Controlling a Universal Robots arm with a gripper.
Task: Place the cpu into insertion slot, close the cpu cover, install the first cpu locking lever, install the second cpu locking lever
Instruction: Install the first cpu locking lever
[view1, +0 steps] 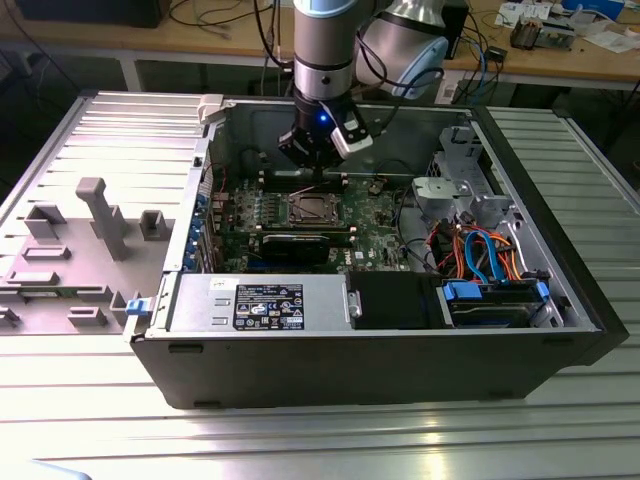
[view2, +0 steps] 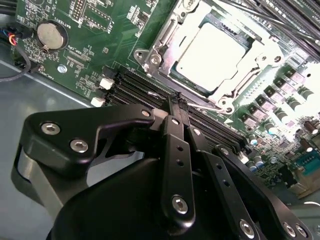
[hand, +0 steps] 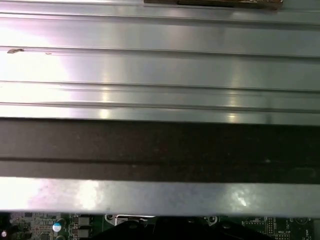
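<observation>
The cpu (view2: 212, 52), a bright silver square, lies in the insertion slot (view1: 313, 208) on the green motherboard (view2: 100, 40). The cpu cover (view2: 227, 92), a silver frame, lies flat around the chip's edges. A thin wire lever (view2: 166, 34) runs along one side of the socket; whether it is latched I cannot tell. My gripper (view2: 177, 100) hovers just off the socket's corner, over the black memory slots (view2: 135, 87), its fingers pressed together with nothing between them. In the exterior view the gripper (view1: 312, 165) hangs inside the open case, behind the socket.
The black computer case (view1: 380, 380) lies open on a ribbed metal table (hand: 160, 70). A power supply (view1: 260, 303) sits along its front, and a drive cage (view1: 470, 190) with orange and blue cables (view1: 480, 250) on the exterior view's right. A grey fixture (view1: 100, 215) stands to the left.
</observation>
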